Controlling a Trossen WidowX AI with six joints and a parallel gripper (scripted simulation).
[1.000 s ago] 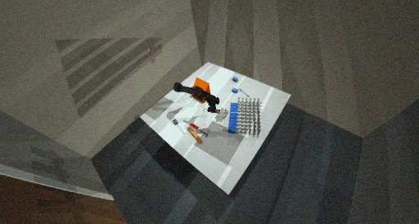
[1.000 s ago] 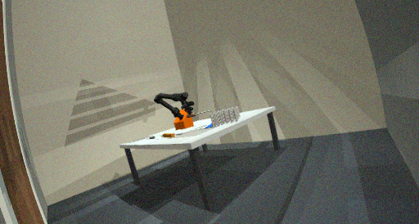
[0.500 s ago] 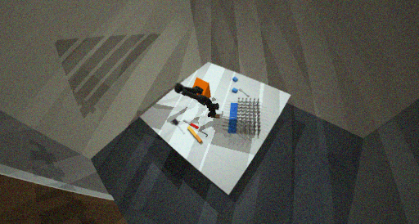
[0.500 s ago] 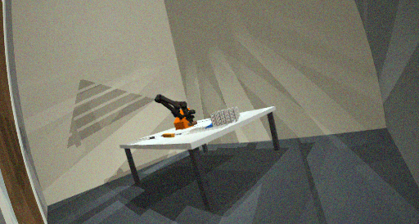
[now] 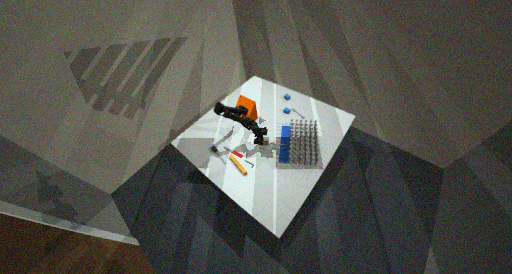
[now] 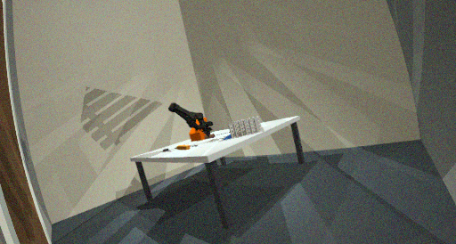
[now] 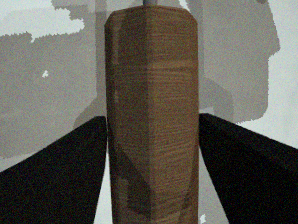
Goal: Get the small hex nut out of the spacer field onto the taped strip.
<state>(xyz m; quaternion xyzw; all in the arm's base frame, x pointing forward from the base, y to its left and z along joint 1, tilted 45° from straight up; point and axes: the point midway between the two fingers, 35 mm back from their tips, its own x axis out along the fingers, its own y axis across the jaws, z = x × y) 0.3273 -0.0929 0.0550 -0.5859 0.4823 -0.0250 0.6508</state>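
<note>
The white bench (image 5: 292,206) (image 6: 276,126) carries everything; clock directions here follow the top view, with twelve at its upper edge. The black arm (image 5: 240,118) (image 6: 183,111) reaches from the orange block (image 5: 247,106) (image 6: 196,134), which lies at ten o'clock from the standing metal spacers (image 5: 305,141) (image 6: 245,126). These form a dense field of rows. Along their nine o'clock side runs the blue strip (image 5: 284,145) (image 6: 228,137).

The yellow-orange bar (image 5: 238,165) (image 6: 183,147) lies at eight o'clock from the spacers. The end effector (image 5: 264,142) (image 6: 211,135) (image 7: 152,124), at nine o'clock from the blue strip, is partly open, its fingers clamped on both sides of a wooden handle (image 5: 266,142) (image 6: 212,136) (image 7: 152,100). A metal shaft (image 7: 150,2) leaves the handle at twelve o'clock in the wrist view.

Near the bar are a red piece (image 5: 238,154) at twelve o'clock, a small dark hooked piece (image 5: 250,163) at three and a dark lump (image 5: 214,148) (image 6: 166,150) at ten. Two little blue blocks (image 5: 287,97) sit at eleven from the spacers. The hex nut is too small to make out, so I cannot tell where it lies.
</note>
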